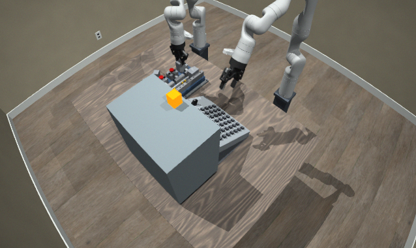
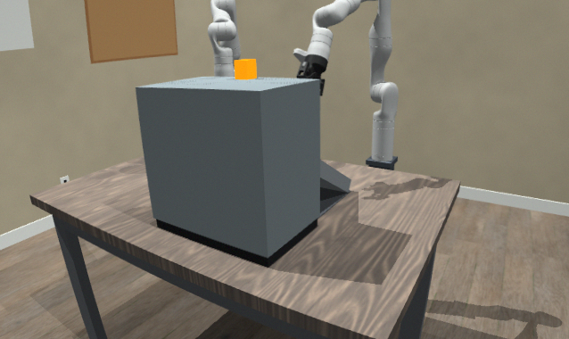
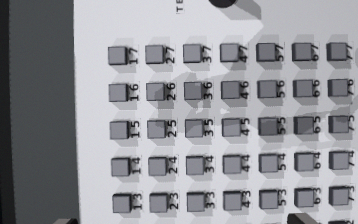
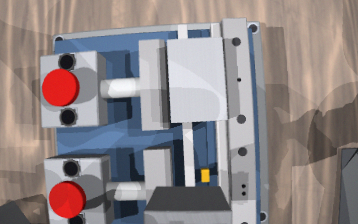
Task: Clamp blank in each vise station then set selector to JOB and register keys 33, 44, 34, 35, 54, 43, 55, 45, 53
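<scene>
Right gripper (image 1: 180, 61) closed on a blank (image 1: 180, 66) (image 4: 187, 211), held above the vise, partly over the gap beside the second moving jaw (image 4: 157, 166); long axis can't be told. Left gripper (image 1: 228, 85) (image 2: 321, 88) (image 3: 184, 220), farther off, is held wide, nothing gripped, over the keys (image 1: 223, 121) (image 3: 232, 127).

Glowing amber lamp (image 1: 174, 98) (image 2: 245, 69) atop cabinet, pale blank (image 4: 198, 80) beside moving jaw (image 4: 152, 85)

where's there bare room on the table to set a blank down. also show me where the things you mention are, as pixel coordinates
The broad stretch beyond the keypad's (image 1: 225, 120) (image 3: 92, 100) outer edge, away from the cabinet (image 1: 164, 121) (image 2: 207, 156), looks bare, just shadows. It's crowded at the vise stations (image 1: 173, 79) (image 4: 152, 85), where the right gripper (image 1: 181, 62) hangs low.
</scene>
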Controlling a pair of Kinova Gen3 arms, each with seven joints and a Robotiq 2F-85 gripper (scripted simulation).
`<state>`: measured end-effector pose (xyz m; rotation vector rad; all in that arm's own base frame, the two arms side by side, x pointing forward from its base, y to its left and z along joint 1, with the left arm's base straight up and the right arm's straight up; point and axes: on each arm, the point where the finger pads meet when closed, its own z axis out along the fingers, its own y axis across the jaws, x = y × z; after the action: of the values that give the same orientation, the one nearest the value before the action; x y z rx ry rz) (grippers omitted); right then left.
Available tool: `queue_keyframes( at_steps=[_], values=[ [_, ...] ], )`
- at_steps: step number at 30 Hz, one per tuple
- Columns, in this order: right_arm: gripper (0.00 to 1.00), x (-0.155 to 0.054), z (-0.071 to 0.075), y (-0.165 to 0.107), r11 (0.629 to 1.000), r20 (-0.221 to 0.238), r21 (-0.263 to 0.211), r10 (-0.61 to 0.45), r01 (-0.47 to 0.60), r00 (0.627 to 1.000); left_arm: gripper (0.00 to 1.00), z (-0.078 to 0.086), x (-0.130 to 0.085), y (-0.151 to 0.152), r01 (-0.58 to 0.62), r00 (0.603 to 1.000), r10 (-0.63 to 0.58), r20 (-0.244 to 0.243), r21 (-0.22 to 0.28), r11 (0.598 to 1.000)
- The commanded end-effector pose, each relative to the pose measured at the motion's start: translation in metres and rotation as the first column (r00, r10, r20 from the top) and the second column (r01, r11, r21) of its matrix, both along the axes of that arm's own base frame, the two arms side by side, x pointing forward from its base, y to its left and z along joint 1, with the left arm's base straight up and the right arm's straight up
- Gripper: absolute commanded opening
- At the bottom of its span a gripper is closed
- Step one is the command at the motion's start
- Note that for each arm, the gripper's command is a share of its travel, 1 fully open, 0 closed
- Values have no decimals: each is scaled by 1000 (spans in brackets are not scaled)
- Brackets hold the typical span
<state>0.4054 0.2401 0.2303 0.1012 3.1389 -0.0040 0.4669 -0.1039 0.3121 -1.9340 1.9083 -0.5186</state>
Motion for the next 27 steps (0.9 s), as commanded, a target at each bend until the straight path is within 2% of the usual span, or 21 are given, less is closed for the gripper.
queue_keyframes(
  at_steps=[1, 20, 27],
  values=[
    [99, 0, 1, 5, 1000, 1, 2, 25, -25, 1000, 1000, 1, 0, 0, 0, 1000, 0, 2, -1, 1000],
    [99, 0, 0, 10, 999, 0, 3, 47, -47, 999, 1000, 1, 0, 0, 0, 1000, 0, 2, -1, 1000],
    [99, 0, -8, 10, 999, 0, 3, 47, -47, 999, 1000, 1, 0, 0, 0, 1000, 0, 2, -1, 1000]
  ],
)
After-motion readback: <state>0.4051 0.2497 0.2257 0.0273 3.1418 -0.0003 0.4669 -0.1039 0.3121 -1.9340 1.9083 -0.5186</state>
